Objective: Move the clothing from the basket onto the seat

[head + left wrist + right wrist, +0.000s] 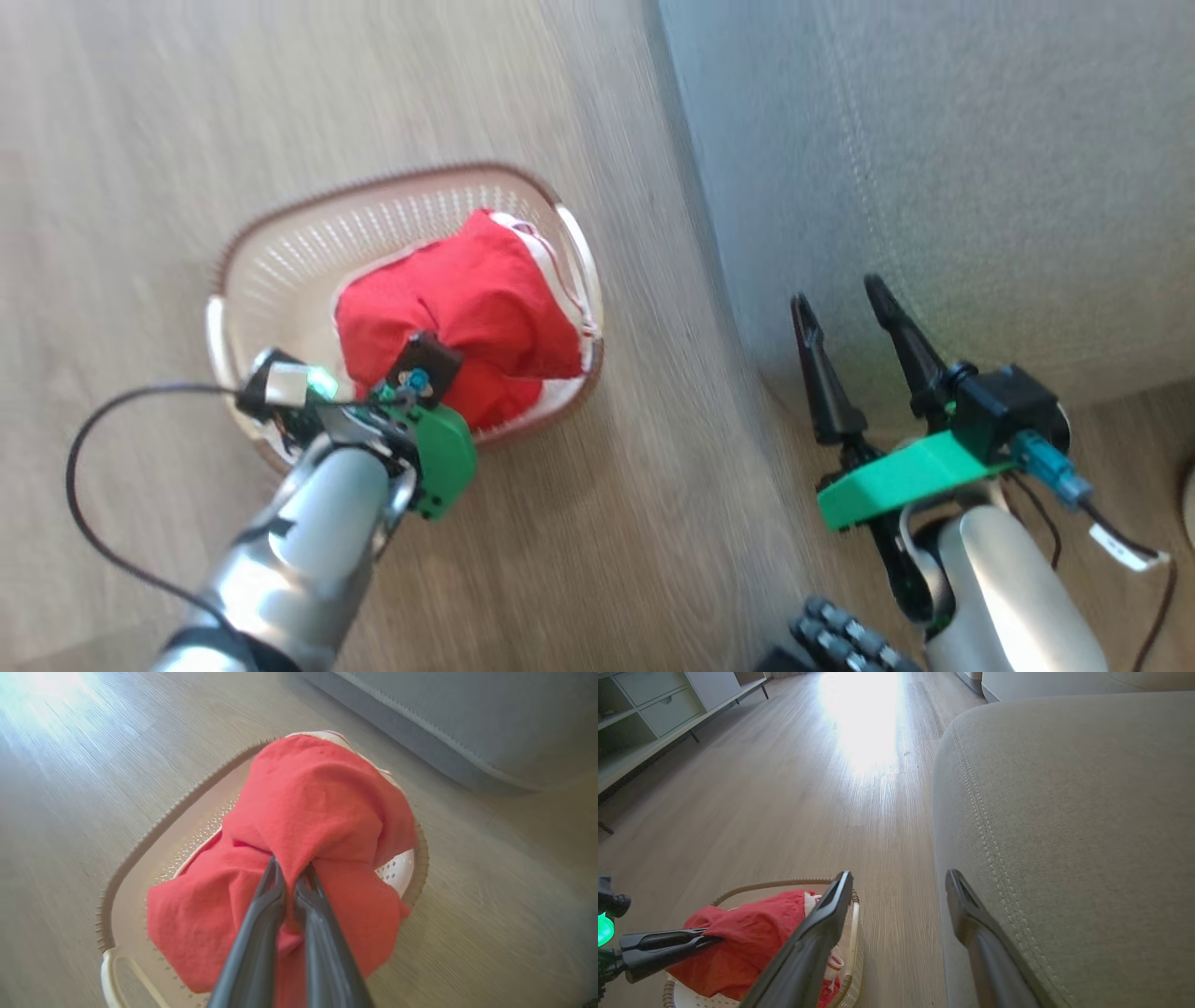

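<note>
The red clothing [467, 308] is bunched up in the cream basket [280, 261], which stands on the wood floor left of the grey seat [980, 168]. My left gripper [431, 359] is above the basket. In the left wrist view its fingers [261, 914] are shut on a fold of the clothing [317, 802], which is pulled up into a peak over the basket's rim [140, 849]. My right gripper [845, 303] is open with nothing in it, beside the seat's front edge. In the right wrist view its fingers [817, 933] straddle the seat's stitched corner [1064, 812].
A low cabinet with drawers [649, 704] stands along the far left wall. Bare wood floor [808, 788] stretches beyond the basket [761, 885], with sun glare on it. A black cable [75, 485] loops off my left forearm. A dark part of my base [840, 639] shows at the bottom.
</note>
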Motion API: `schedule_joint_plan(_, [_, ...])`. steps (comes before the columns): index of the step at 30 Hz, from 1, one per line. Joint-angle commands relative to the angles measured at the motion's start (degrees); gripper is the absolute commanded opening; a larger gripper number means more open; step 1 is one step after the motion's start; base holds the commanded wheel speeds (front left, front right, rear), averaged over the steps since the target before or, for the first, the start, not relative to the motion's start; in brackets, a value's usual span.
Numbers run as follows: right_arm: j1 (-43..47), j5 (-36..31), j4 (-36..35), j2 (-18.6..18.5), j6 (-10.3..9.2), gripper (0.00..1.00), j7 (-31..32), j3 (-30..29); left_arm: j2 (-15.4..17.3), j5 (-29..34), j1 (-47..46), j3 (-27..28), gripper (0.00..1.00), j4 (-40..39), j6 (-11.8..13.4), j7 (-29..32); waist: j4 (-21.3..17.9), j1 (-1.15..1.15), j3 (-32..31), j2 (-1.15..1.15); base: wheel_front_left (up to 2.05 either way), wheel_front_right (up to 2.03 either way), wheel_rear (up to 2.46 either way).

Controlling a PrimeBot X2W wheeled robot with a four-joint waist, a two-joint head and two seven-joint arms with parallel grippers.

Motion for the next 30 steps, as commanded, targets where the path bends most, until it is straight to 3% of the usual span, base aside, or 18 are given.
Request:
schedule_joint_plan(1, [1.82,-0.71,-0.73,-0.58,0.4,1.0,-0.54,0.65,0.06,-1.02,1.55,2.43,0.0,-3.52,0.83,-0.77,3.87,0.0,-8.26,-0.01,0.0,0.0,0.0])
schedule_joint_plan(15, [8.79,-1.85,0.58,-0.58,0.4,1.0,-0.54,0.88,0.0,-4.98,15.39,12.6,0.0,-25.12,4.31,-0.77,8.49,0.0,-27.43,-0.01,0.0,0.0,0.0])
schedule_joint_plan(30, [12.96,-3.04,-0.36,-0.58,0.4,1.0,-0.54,0.0,-0.89,-3.31,23.91,20.74,0.0,-46.07,6.09,-0.77,10.59,0.0,-34.8,-0.01,0.0,0.0,0.0])
